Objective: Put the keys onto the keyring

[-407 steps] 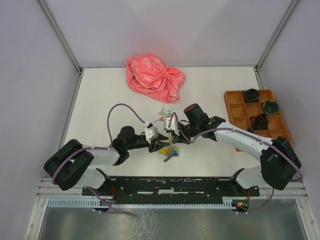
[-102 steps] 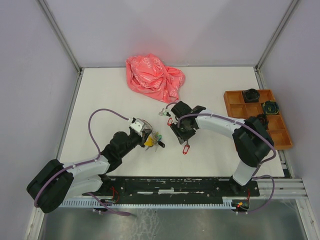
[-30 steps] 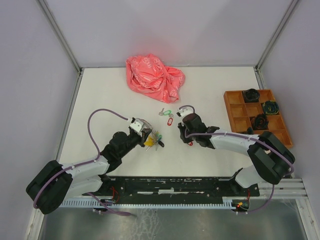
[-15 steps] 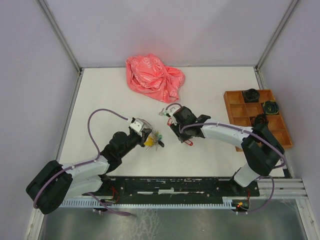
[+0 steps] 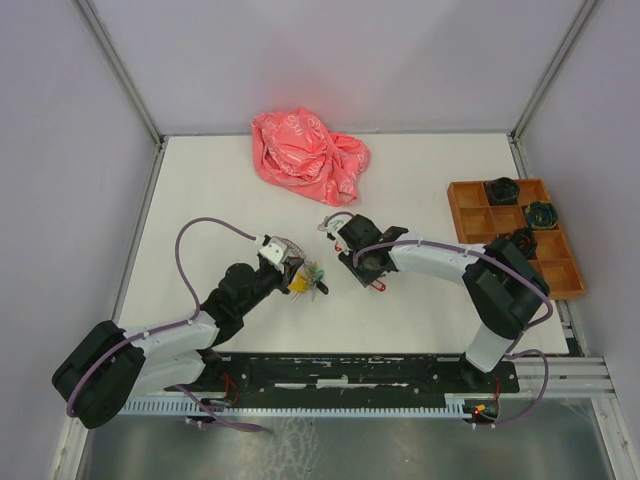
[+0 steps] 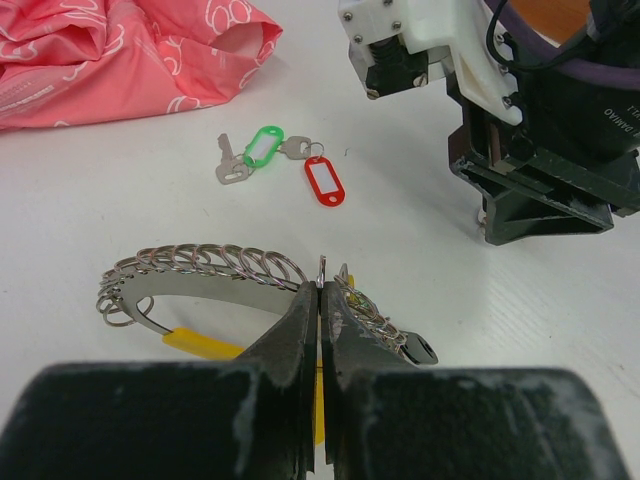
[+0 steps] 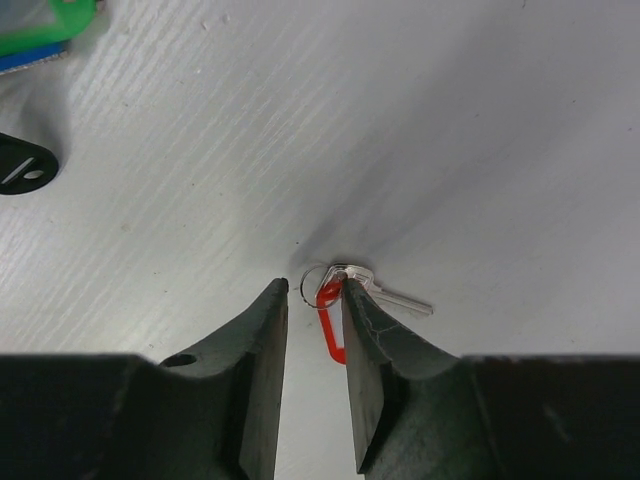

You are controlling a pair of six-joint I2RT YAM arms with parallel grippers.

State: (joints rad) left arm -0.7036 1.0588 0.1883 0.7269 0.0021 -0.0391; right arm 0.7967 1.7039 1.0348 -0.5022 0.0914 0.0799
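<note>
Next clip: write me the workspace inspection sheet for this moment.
Surface: white table.
Job's things: keyring with its bunch, in the left fingers; red-tagged key lying by the right fingers; green-tagged key and second red-tagged key loose near the bag.
Clutter: pink bag; orange tray holding black parts.
Grippers: left gripper shut on the keyring wire; right gripper open, astride the red tag.
Cables: purple cable looped on each arm, no snag seen.
Surroundings: grey walls.
</note>
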